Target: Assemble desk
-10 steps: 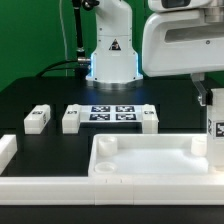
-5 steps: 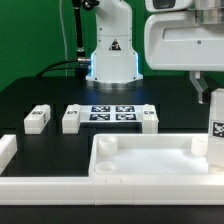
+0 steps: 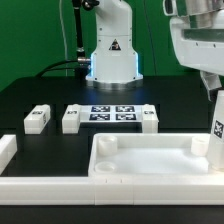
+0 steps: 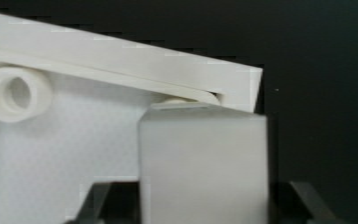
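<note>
The white desk tabletop lies at the front of the black table, rim up, with round sockets in its corners. My gripper is at the exterior view's right, shut on a white tagged leg that it holds upright at the tabletop's corner on that side. In the wrist view the leg fills the space between my gripper's dark fingers, over the tabletop's rim corner. A round socket shows beside it. Three more legs lie on the table.
The marker board lies between the loose legs in front of the robot base. Long white border bars run along the exterior view's left and front edge.
The wrist and gripper body have turned. The held leg has turned with them. The loose legs and tabletop have not moved.
</note>
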You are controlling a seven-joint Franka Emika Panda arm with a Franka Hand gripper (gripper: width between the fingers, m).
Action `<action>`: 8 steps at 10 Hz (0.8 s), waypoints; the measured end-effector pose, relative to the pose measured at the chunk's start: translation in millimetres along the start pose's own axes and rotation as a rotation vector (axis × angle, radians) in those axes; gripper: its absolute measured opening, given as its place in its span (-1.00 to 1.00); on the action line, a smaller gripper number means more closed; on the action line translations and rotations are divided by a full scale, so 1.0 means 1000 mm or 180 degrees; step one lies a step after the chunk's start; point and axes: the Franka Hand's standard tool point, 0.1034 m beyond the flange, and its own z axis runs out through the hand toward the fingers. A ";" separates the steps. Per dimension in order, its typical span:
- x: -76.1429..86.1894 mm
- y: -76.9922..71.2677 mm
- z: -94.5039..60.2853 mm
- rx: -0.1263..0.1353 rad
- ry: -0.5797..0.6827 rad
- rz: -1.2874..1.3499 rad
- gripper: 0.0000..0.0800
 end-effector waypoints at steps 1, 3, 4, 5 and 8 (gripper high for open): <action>0.000 0.000 0.000 0.0000 0.0000 -0.0070 -0.27; -0.004 0.004 0.000 -0.0182 -0.0036 -0.0897 0.28; -0.008 0.002 0.001 -0.0249 -0.0025 -0.1358 0.28; -0.013 0.002 0.002 -0.0263 -0.0029 -0.1623 0.55; -0.009 0.002 0.002 -0.0284 -0.0019 -0.2396 0.62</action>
